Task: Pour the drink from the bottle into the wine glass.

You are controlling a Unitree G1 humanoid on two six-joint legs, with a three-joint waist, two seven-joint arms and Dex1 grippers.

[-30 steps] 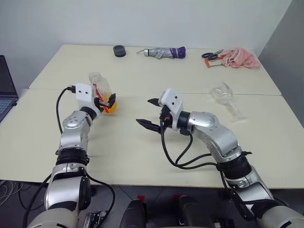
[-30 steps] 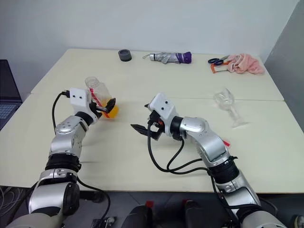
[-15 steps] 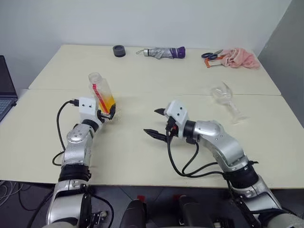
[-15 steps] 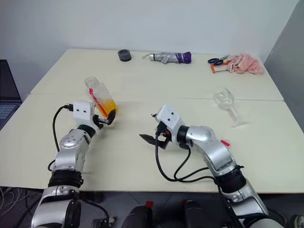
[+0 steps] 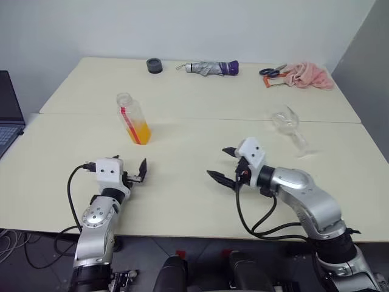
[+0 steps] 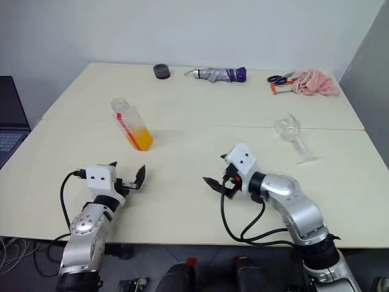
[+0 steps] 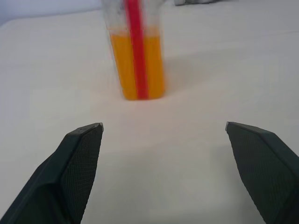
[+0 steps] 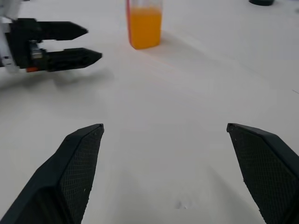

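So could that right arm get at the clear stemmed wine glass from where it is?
Probably yes: the clear stemmed wine glass stands alone on the cream table, with bare tabletop between it and the open right gripper.

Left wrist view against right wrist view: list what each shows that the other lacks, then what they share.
In the left wrist view alone: the left gripper seen along its own open black fingers, and the red vertical label strip on the bottle's near face.

In the right wrist view alone: the right gripper seen along its own open fingers, the left gripper from the side, and a dark round object far back.

Shared: the small clear plastic bottle standing upright, the orange drink in its lower part, and the pale tabletop.
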